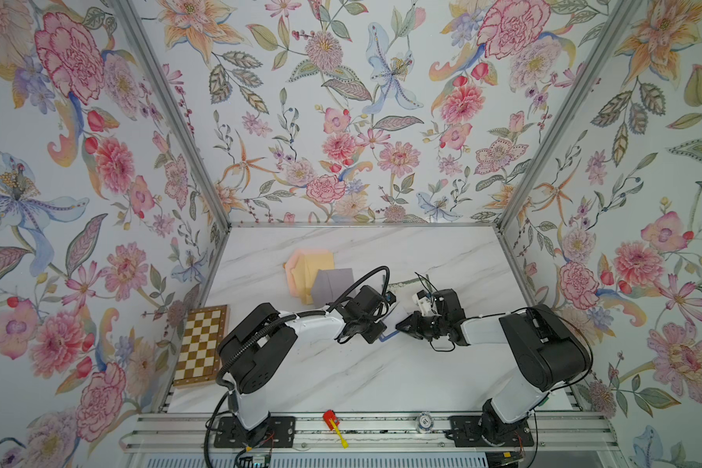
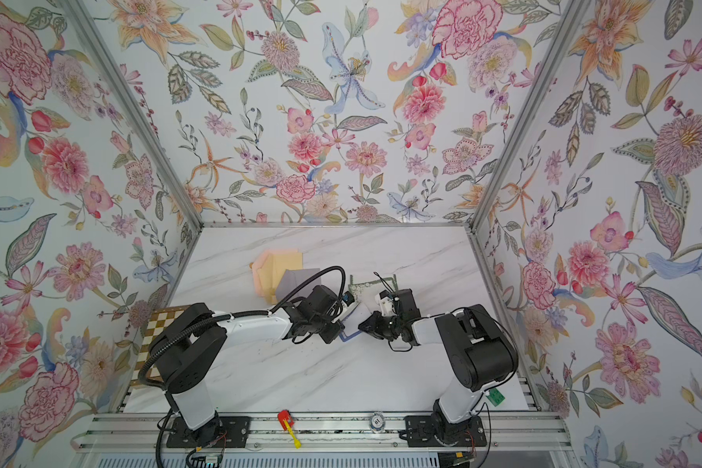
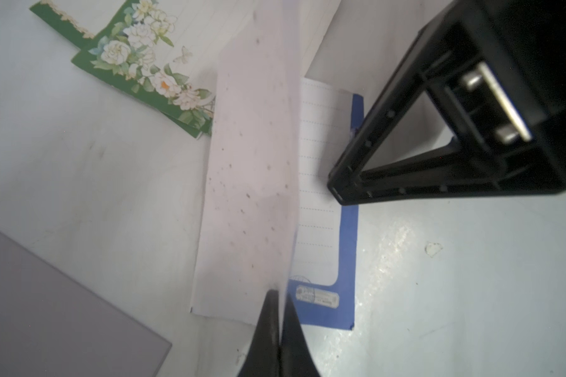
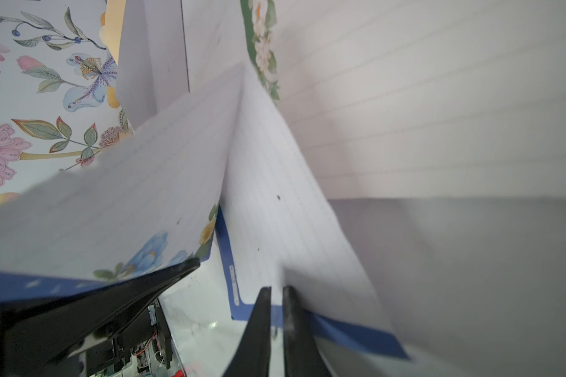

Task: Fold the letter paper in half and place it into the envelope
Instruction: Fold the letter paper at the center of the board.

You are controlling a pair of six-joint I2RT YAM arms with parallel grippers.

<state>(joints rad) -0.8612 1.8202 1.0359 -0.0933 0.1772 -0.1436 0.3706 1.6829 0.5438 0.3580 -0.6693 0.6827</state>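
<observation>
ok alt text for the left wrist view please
The left gripper, shut, pinches one edge of the blue-bordered letter paper and holds that half up over the lined half. The right gripper, closed, meets the lined half's blue edge; a green flowered sheet and a grey envelope lie nearby.

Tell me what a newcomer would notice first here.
Loud floral wallpaper covers the walls. In the middle of the table, the left gripper and right gripper each pinch the blue-edged paper, half-folded and raised. A chessboard lies at the left edge.
</observation>
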